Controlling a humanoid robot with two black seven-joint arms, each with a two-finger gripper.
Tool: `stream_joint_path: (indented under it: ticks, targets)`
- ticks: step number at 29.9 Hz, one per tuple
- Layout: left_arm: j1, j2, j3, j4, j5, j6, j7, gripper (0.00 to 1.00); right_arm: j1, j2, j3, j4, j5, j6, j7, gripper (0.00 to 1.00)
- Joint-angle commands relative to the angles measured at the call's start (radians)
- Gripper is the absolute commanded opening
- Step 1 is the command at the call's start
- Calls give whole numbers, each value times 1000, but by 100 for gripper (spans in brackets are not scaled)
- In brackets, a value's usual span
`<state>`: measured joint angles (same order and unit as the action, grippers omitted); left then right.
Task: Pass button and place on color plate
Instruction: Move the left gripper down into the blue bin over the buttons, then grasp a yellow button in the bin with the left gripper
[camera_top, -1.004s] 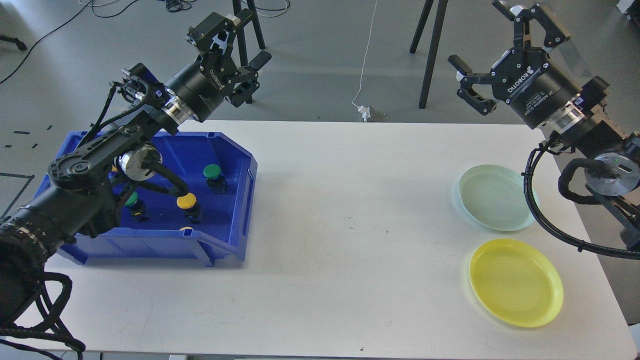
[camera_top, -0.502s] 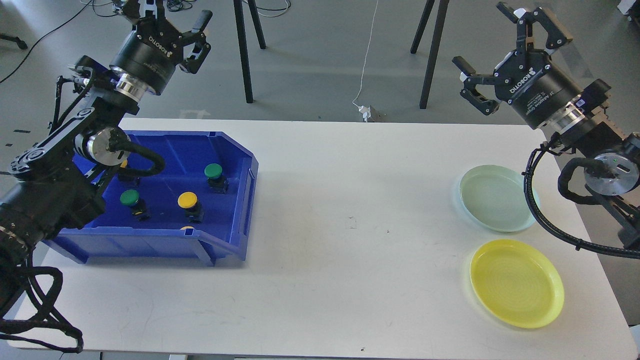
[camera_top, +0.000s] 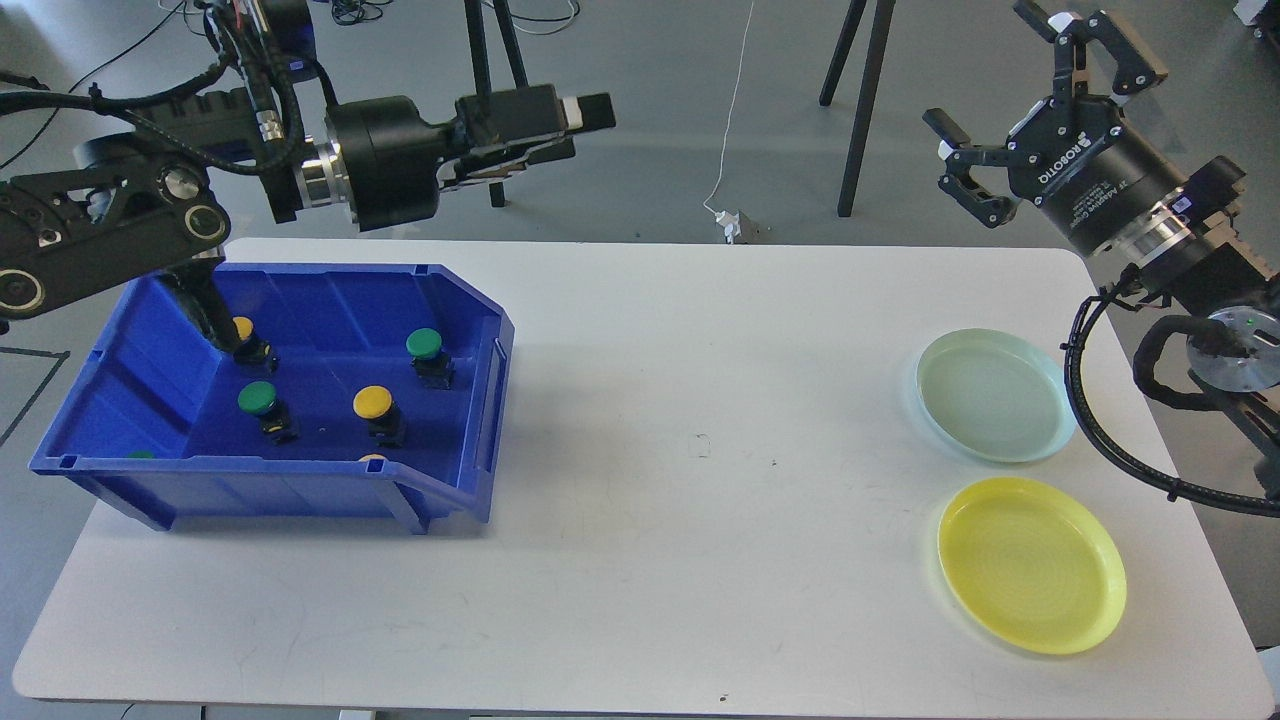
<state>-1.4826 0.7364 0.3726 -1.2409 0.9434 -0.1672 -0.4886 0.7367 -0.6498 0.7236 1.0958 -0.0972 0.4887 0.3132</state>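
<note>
Left gripper (camera_top: 585, 125): seen side-on, pointing right above the bench's far edge, beyond the bin's back wall; from here I cannot tell whether its fingers are spread or pressed together, and nothing shows between them.
Right gripper (camera_top: 1010, 110): fingers spread wide, empty, raised beyond the bench's far right corner, well apart from both plates.
Buttons: all in the blue bin (camera_top: 480, 400) at the left of the bench (camera_top: 700, 560). A green button (camera_top: 425, 345) stands nearest the right wall, a yellow button (camera_top: 373, 403) just in front of it, a second green button (camera_top: 258, 398) further left, and another yellow one (camera_top: 243, 328) toward the back. Two more caps peek over the front wall, mostly hidden.
Plates: pale green plate (camera_top: 995, 395) and yellow plate (camera_top: 1030, 565) at the right, both bare.
Step in hand: my guess is picking the first button; none is lifted yet.
How to do it well: turn the left gripper downward, come straight down on one button that stands apart from its neighbours, and close on the dark body under the cap, since a rounded cap would likely slip.
Watch for: the bin's walls on the way in and out.
For the pass: leave part of the button exposed so the right gripper can take it, then match cap colour to plate.
</note>
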Motion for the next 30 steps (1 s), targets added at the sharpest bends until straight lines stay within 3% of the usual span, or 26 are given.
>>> stream_joint_path:
  ticks: [1,6,14,30]
  targets:
    - [-105,0,305,53,231,113,0,86,-2,-2,2,-28,4,0,1,100]
    - [-79,9,362,92,353,155,0,86,-14,-4,4,-48,10,0,1,100]
    - [96,-3,347,126,380,156,0,86,-27,-5,4,-48,11,0,1,100]
    - [281,-133,304,391,365,152,0,86,-51,-5,5,-45,11,0,4,100]
